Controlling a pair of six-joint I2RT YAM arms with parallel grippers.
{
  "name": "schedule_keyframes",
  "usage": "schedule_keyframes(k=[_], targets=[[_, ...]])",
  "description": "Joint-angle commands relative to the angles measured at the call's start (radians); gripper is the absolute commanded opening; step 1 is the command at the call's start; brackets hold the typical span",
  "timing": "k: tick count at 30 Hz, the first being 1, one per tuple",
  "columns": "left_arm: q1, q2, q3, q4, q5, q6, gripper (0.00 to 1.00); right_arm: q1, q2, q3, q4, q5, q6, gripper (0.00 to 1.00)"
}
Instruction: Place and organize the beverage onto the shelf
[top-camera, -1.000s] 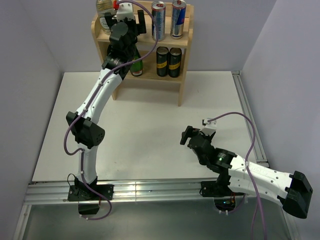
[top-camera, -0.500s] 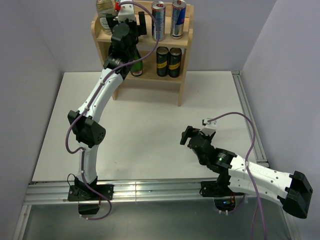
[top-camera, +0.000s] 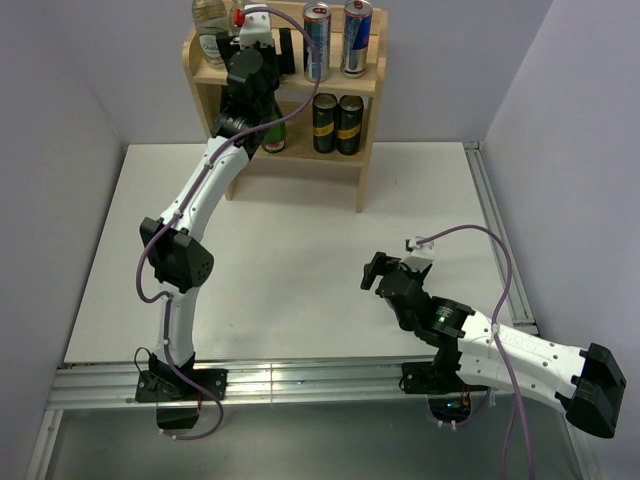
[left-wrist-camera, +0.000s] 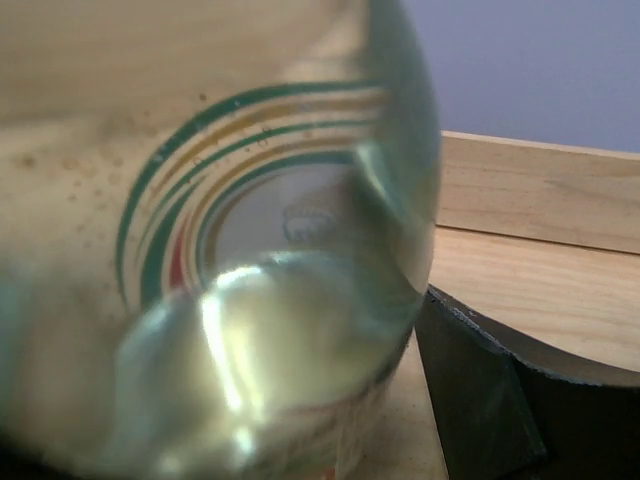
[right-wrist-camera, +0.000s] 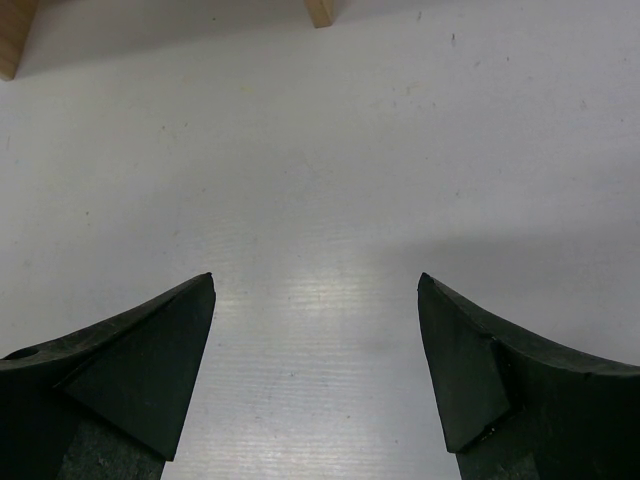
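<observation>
As the left arm creeps further over the shelf (top-camera: 368, 150) top, left jaws sit wide around the clear bottle (left-wrist-camera: 260, 250), not gripping; right jaws open, empty.

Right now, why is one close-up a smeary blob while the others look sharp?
Left wrist view: the clear glass bottle sits too near the lens, so it blurs and distorts the shelf seen through it. Right wrist view: sharp, soft sheen on the table. Top view: evenly lit, crisp.
</observation>
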Motion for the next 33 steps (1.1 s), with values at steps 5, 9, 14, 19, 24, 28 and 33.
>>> schedule_keyframes(k=[5,9,14,19,24,28,33], targets=[[0.012,0.006,-0.016,0.023,0.002,-0.024,0.96,0.008,-0.015,-0.011,0.017,0.029,0.013,0.89],[0.015,0.006,-0.018,0.021,0.001,-0.025,0.96,0.008,-0.014,-0.010,0.014,0.029,0.014,0.89],[0.015,-0.013,-0.052,0.038,-0.006,-0.028,0.95,0.008,-0.014,-0.010,0.016,0.029,0.014,0.89],[0.014,-0.051,-0.108,0.052,-0.007,-0.028,0.94,0.007,-0.009,-0.008,0.016,0.031,0.013,0.89],[-0.008,-0.157,-0.278,0.115,-0.026,-0.066,0.93,0.008,-0.006,-0.006,0.017,0.034,0.011,0.89],[-0.041,-0.217,-0.371,0.156,-0.070,-0.014,0.92,0.007,-0.003,-0.005,0.017,0.032,0.011,0.89],[-0.075,-0.263,-0.424,0.163,-0.104,0.002,0.92,0.008,-0.005,-0.005,0.017,0.031,0.011,0.89]])
